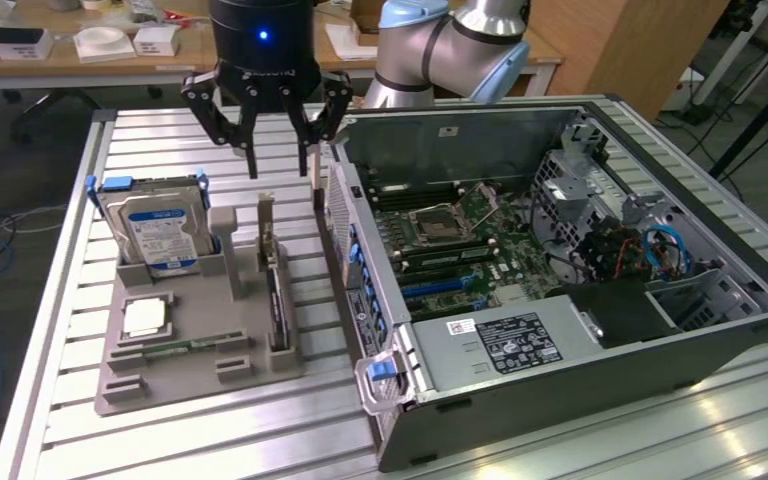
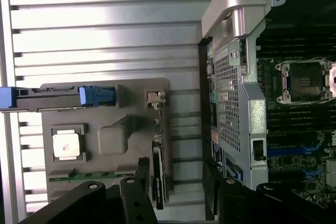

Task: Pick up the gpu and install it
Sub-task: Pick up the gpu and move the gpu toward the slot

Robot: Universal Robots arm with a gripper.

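Note:
The gpu [image 1: 275, 295] is a thin dark card standing on edge in a slot of the grey holder tray [image 1: 197, 375], its pale bracket end pointing up toward the back. In the wrist view the gpu [image 2: 158, 166] shows edge-on, running along the tray [image 2: 131, 98] beside the case. My gripper [image 1: 284, 165] hangs open a short way above the card's bracket end, touching nothing. One dark fingertip [image 2: 140, 174] sits next to the card and the other stands closer to the case, with the gripper [image 2: 176, 187] empty between them.
An open computer case [image 1: 531, 270] lies right of the tray, its motherboard [image 1: 458, 245] exposed and its perforated rear wall [image 2: 231, 93] close to the gpu. The tray also holds a silver hard drive [image 1: 157, 235], a square chip [image 1: 144, 318] and a green memory stick [image 1: 177, 348]. The table is slatted metal [image 1: 157, 135].

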